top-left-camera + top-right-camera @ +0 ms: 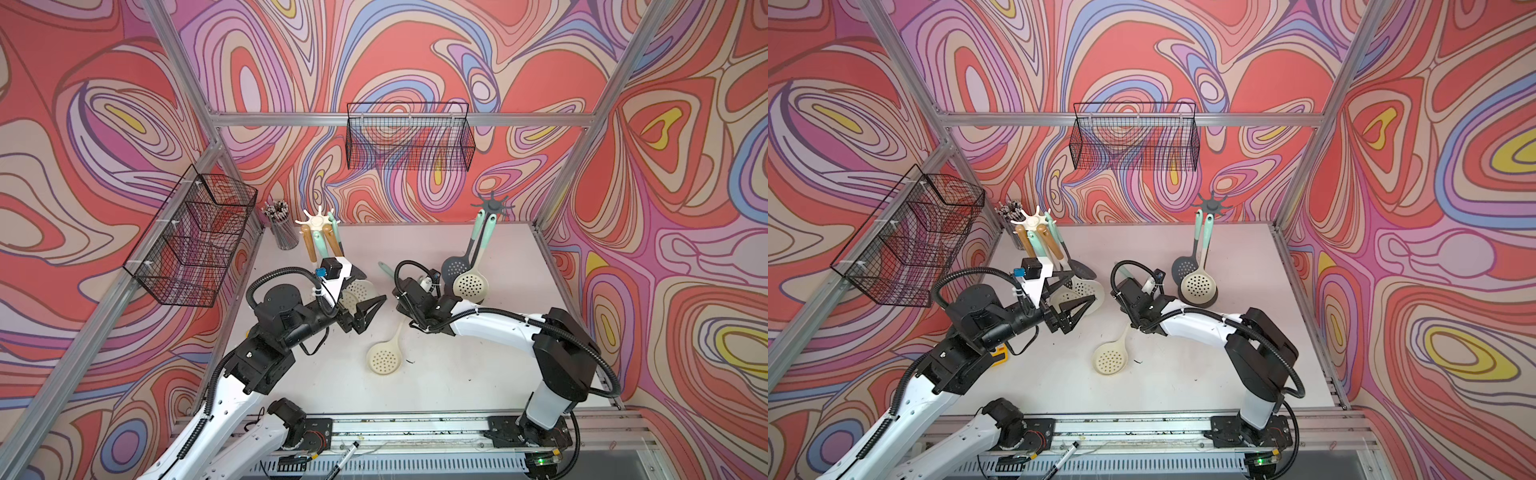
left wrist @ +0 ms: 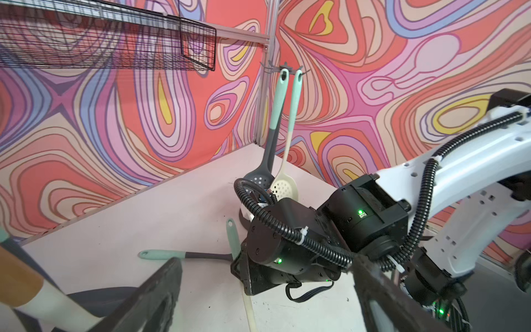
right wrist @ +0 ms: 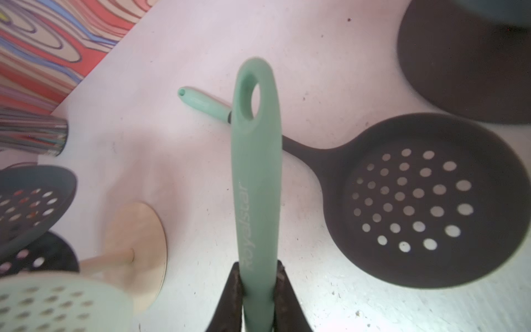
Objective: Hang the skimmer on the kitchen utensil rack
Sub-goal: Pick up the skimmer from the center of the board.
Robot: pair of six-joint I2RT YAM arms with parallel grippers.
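Right wrist view: right gripper clamped on skimmer, mint handle's hole end toward frame top. In a top view cream head lies lower centre — dark rack up-right of grip, right arm nearer. Left gripper wide open, empty.

A robotics lab test cell dressed as a kitchen. Swirling red, pink and purple wall panels close three sides, held by bare aluminium framing. Two white-and-black robot arms stand on a metal rail at the near edge of a white tabletop. Wire baskets hang far and left; utensil racks stand far back.
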